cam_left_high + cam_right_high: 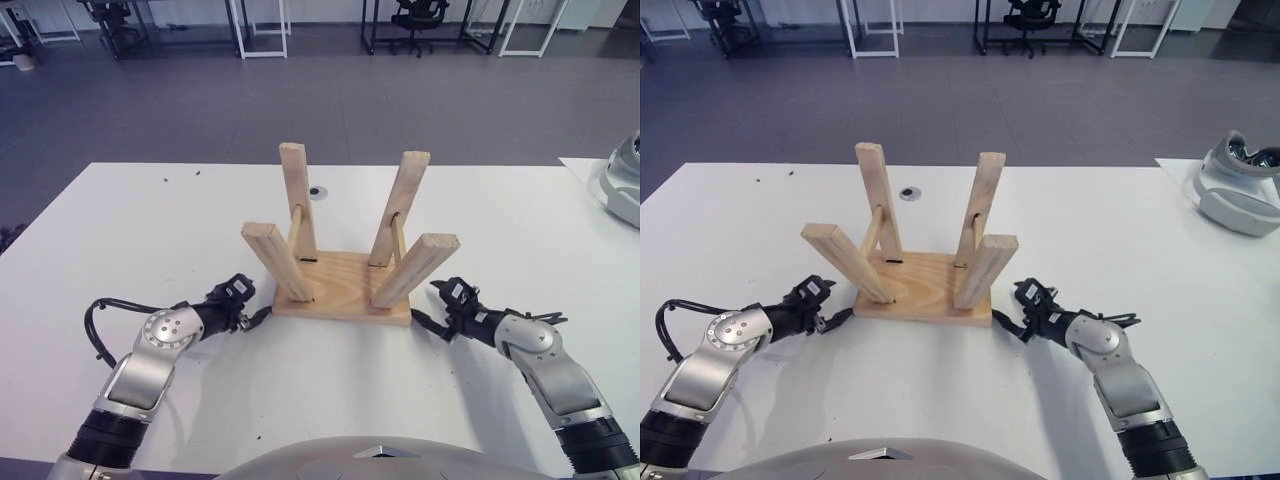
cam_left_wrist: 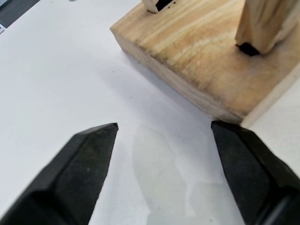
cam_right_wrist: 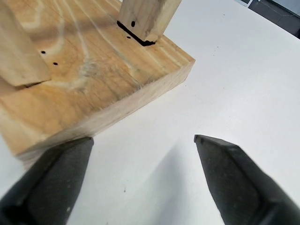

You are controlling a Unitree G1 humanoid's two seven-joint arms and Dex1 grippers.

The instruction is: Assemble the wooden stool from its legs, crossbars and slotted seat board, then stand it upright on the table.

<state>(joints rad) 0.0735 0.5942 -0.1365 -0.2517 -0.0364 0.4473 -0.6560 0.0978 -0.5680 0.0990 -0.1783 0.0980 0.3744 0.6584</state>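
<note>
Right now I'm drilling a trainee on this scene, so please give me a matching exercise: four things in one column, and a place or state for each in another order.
Things:
1. seat board
2. left end effector
3. right end effector
4. headset

Places or states:
A. far off on the robot's right side
B. open, by the board's near left corner
C. lying flat on the table, legs pointing up
D. open, by the board's near right corner

Pairs: 1-C, 2-B, 3-D, 4-A.
</note>
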